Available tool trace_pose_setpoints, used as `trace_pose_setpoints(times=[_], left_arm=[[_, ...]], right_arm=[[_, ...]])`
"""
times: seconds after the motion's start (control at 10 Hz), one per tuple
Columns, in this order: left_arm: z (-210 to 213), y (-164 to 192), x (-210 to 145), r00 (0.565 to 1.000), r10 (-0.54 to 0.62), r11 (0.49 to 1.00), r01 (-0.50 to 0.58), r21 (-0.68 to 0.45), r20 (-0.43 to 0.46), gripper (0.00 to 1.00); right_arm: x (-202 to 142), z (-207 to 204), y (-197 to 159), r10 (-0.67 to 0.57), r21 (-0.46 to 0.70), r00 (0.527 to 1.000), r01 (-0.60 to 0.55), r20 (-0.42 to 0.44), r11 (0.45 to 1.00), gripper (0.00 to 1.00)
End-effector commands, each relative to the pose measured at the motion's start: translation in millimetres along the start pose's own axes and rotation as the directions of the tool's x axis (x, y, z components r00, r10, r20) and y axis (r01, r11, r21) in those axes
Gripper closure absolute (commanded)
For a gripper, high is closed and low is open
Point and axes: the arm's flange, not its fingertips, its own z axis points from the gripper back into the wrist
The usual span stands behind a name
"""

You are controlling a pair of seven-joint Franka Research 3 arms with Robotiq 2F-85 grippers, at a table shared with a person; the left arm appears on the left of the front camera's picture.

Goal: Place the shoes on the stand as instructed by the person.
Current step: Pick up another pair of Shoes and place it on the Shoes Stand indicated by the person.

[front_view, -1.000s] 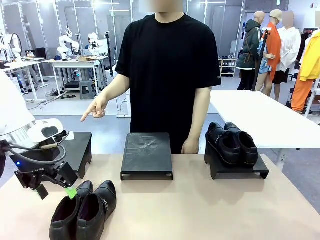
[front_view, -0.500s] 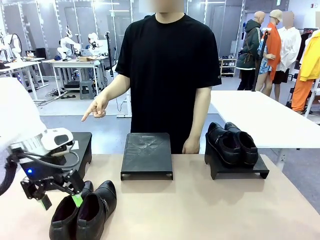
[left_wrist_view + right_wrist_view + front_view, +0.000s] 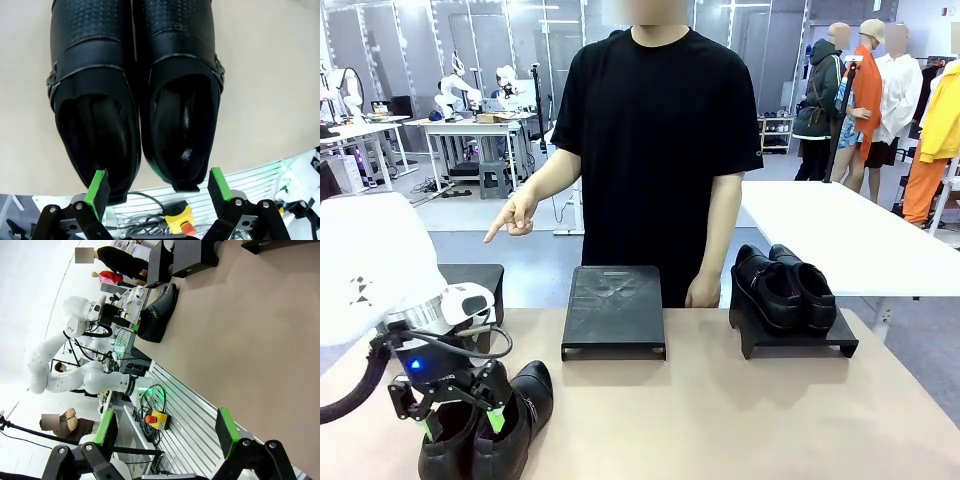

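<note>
Left wrist view: left gripper (image 3: 157, 186), fingers wide over heel ends of near-left pair of shoes (image 3: 182, 75) on bench (image 3: 720, 420), no grip yet; person's hand (image 3: 510, 215) points twd far-left stand (image 3: 480, 278), so next prob. close, lift, carry there; right gripper (image 3: 166, 432) fingers wide, empty.

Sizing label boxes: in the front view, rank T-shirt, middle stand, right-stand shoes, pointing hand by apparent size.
1. T-shirt
2. middle stand and right-stand shoes: about alike, unranked
3. pointing hand, smallest
</note>
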Motion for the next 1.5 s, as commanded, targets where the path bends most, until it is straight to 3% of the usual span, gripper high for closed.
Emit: trace_pose_setpoints(times=[0.0,0.8,0.9,1.0,1.2,1.3,1.4], left_arm=[[-12,-11,9,0.999,0.019,1.0,-0.021,0.024,0.051,0.0],[-35,-23,27,0.996,0.076,0.987,-0.082,0.136,0.051,0.0],[-37,-21,29,0.994,0.084,0.985,-0.094,0.148,0.074,0.06],[-38,-20,30,0.992,0.097,0.985,-0.109,0.137,0.086,0.25],[-42,-16,32,0.985,0.129,0.979,-0.146,0.145,0.116,0.84],[-44,-17,32,0.984,0.127,0.977,-0.145,0.156,0.122,1.0],[-46,-18,31,0.985,0.122,0.975,-0.141,0.17,0.118,1.0]], right_arm=[[0,0,5,0.008,0.007,1.0,-0.008,0.009,1.0,0.0],[0,0,5,0.008,0.007,1.0,-0.008,0.009,1.0,0.0],[0,0,5,0.008,0.007,1.0,-0.008,0.009,1.0,0.0],[0,0,5,0.008,0.007,1.0,-0.008,0.009,1.0,0.0],[0,0,5,0.008,0.007,1.0,-0.008,0.009,1.0,0.0],[0,0,5,0.008,0.007,1.0,-0.008,0.009,1.0,0.0],[0,0,5,0.008,0.007,1.0,-0.008,0.009,1.0,0.0]])
